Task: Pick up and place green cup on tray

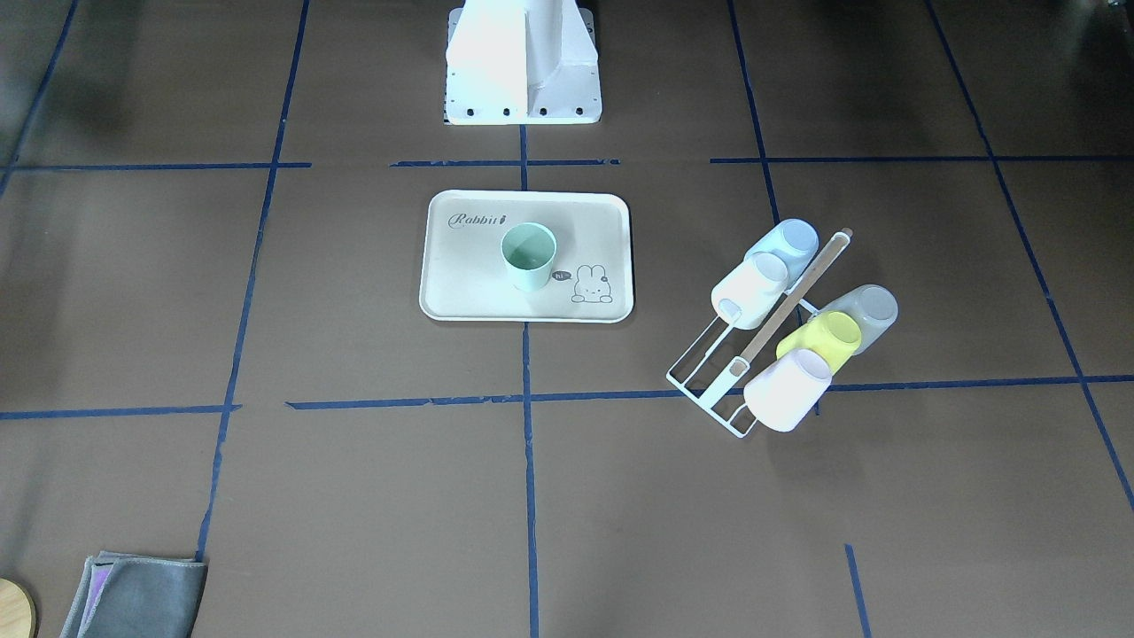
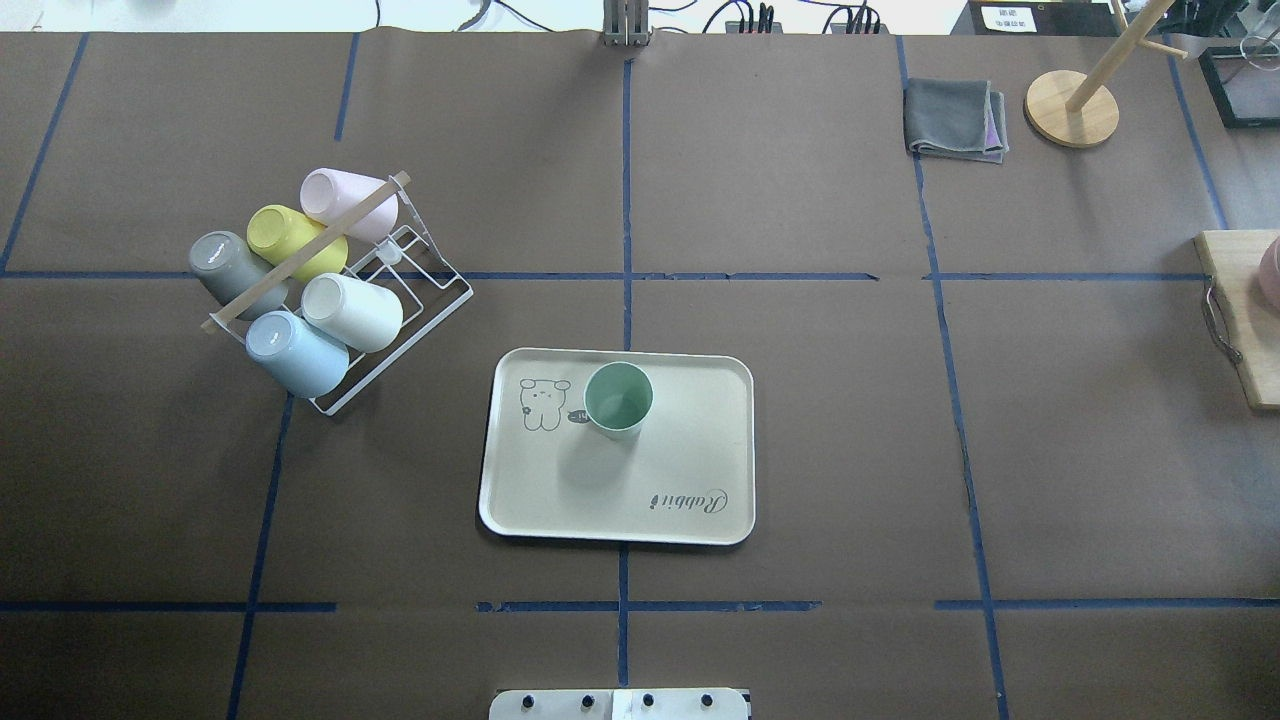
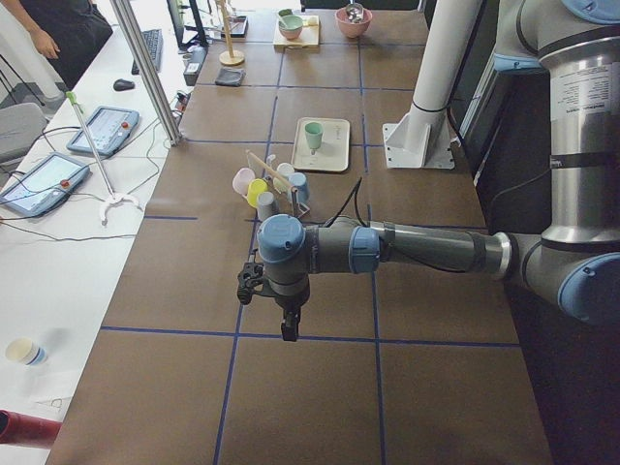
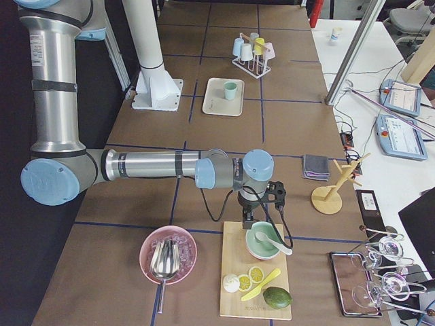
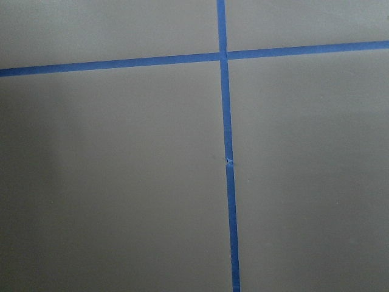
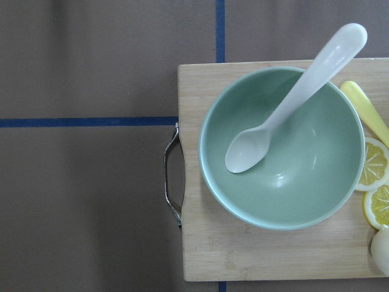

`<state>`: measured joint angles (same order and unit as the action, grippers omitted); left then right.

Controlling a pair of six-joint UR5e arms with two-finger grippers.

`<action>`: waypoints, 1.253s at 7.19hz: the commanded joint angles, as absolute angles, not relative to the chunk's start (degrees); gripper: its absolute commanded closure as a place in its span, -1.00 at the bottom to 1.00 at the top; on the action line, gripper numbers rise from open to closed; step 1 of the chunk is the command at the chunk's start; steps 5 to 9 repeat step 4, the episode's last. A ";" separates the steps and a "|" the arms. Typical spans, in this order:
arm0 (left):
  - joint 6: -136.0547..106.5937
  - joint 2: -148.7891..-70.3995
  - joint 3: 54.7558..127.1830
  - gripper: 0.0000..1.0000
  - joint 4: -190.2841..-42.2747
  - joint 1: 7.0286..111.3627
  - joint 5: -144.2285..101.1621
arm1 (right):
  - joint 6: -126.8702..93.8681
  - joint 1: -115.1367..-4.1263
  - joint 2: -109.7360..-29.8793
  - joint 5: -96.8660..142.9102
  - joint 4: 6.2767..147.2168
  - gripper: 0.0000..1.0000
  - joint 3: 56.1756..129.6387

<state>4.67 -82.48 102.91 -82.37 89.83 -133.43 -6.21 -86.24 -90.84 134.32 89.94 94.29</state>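
The left arm, nearest the side camera, reaches out low over the brown surface. Its left claw points down above blue tape lines at the table's left end. How far the claw is open cannot be told, and nothing shows in its grip.

The green cup stands upright, mouth up, on the tray, in the half farther from the robot and just beside the bunny drawing. No claw is near it.

To the tray's left and a little farther out, a white wire rack holds five tipped cups: pale blue, white, grey, yellow-green and pink.

Far right, a folded grey cloth lies on the surface.

At the right end, the right claw hangs over a green bowl with a white spoon in it, on a wooden board. Its opening cannot be told either.
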 commanded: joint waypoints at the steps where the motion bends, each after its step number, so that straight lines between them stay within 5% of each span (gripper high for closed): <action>1: 4.66 -82.36 102.83 -1.00 -82.27 89.82 -133.51 | -6.24 -86.66 -90.88 134.82 90.17 -1.00 94.74; 9: 4.75 -82.27 103.01 -1.00 -82.27 89.82 -133.51 | -6.24 -87.54 -91.40 135.00 90.18 -1.00 95.36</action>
